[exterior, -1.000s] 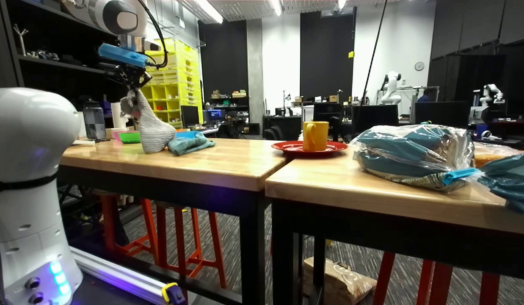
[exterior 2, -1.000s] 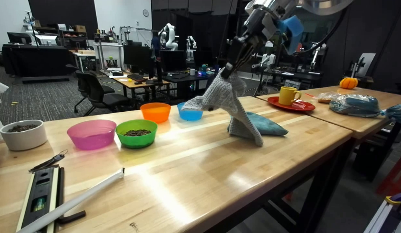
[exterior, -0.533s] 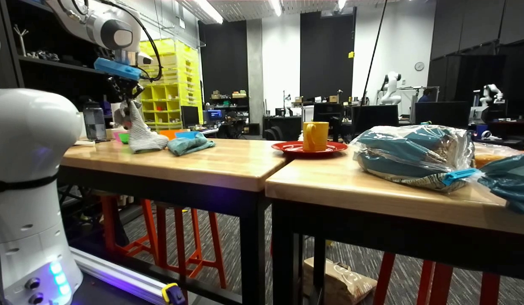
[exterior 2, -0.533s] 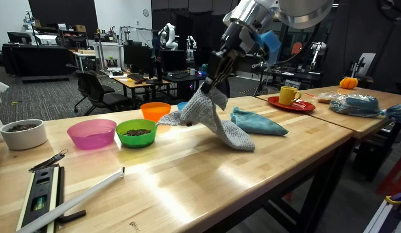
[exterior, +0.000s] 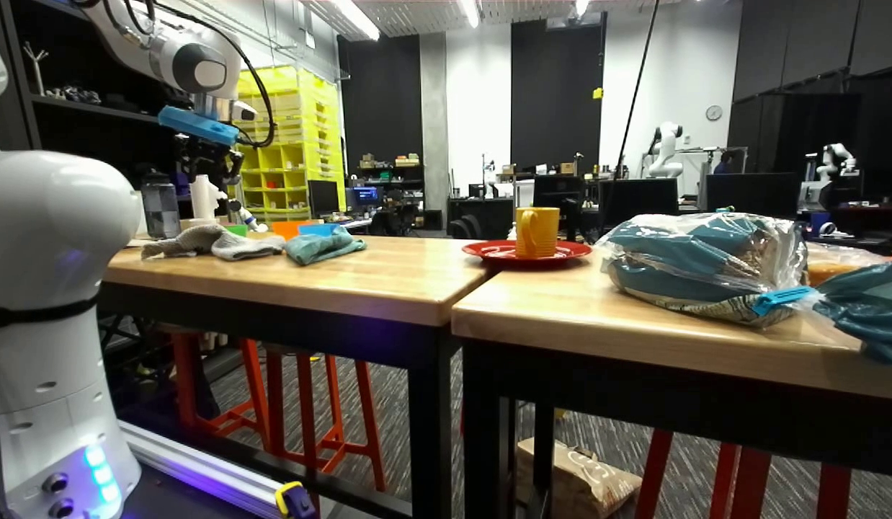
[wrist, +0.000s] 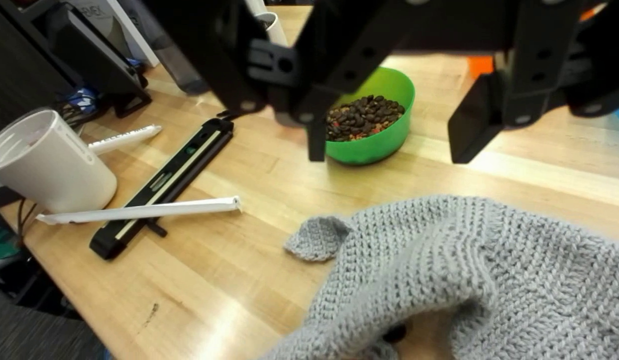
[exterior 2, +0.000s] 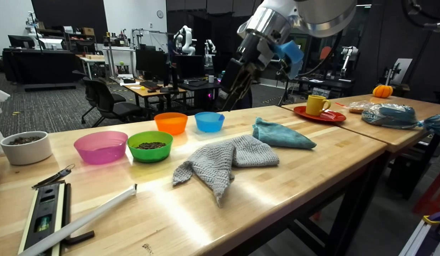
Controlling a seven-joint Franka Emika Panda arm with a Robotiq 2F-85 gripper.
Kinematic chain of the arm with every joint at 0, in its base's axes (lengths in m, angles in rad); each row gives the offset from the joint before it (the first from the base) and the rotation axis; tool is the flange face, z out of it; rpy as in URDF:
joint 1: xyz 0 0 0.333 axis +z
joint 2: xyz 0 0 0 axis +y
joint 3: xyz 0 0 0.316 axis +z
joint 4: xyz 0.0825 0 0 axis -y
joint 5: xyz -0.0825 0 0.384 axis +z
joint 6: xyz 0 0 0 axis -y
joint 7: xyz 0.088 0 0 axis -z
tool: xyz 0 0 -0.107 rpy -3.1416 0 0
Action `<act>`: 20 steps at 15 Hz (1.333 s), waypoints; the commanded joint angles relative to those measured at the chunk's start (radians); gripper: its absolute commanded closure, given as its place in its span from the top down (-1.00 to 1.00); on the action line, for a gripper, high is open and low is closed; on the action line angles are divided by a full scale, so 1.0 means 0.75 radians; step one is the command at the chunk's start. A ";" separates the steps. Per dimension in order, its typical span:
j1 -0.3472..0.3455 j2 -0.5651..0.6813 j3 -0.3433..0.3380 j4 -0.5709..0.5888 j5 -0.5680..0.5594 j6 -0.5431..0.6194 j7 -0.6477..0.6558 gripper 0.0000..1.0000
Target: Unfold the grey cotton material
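The grey cloth (exterior 2: 220, 160) lies rumpled on the table (exterior 2: 298, 170), below the tool (exterior 2: 226, 106).

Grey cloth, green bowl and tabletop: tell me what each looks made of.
Grey cloth: matte knitted yarn, by its looped stitches; the fibre is unclear.
Green bowl: probably smooth, slightly translucent plastic, judging by its thin wall and the yellow-green tint near its base.
Tabletop: apparently wood, glossily finished, given its joined strips and bright reflections.

I've got the grey knit cloth (exterior 2: 221, 158) lying rumpled on a pale wood surface (exterior 2: 163, 217), teal cloth (exterior 2: 282, 136) just beside it. Then I'm counting a pink bowl (exterior 2: 101, 155), green bowl (exterior 2: 149, 156), orange bowl (exterior 2: 171, 125), blue bowl (exterior 2: 208, 124) and white bowl (exterior 2: 26, 153), all upright. There's a black level (exterior 2: 47, 210) lying flat, plus a dark smudge (exterior 2: 148, 248).
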 commanded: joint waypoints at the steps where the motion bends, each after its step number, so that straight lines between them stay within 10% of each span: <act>1: -0.027 -0.046 -0.028 -0.027 0.008 -0.086 -0.030 0.92; 6: -0.092 -0.065 -0.077 -0.091 -0.041 -0.221 -0.072 1.00; 7: -0.103 -0.063 -0.077 -0.102 -0.082 -0.248 -0.091 0.50; 18: -0.152 -0.025 -0.076 -0.171 -0.455 -0.368 -0.183 -0.98; 20: -0.160 -0.018 -0.079 -0.171 -0.502 -0.354 -0.200 -1.00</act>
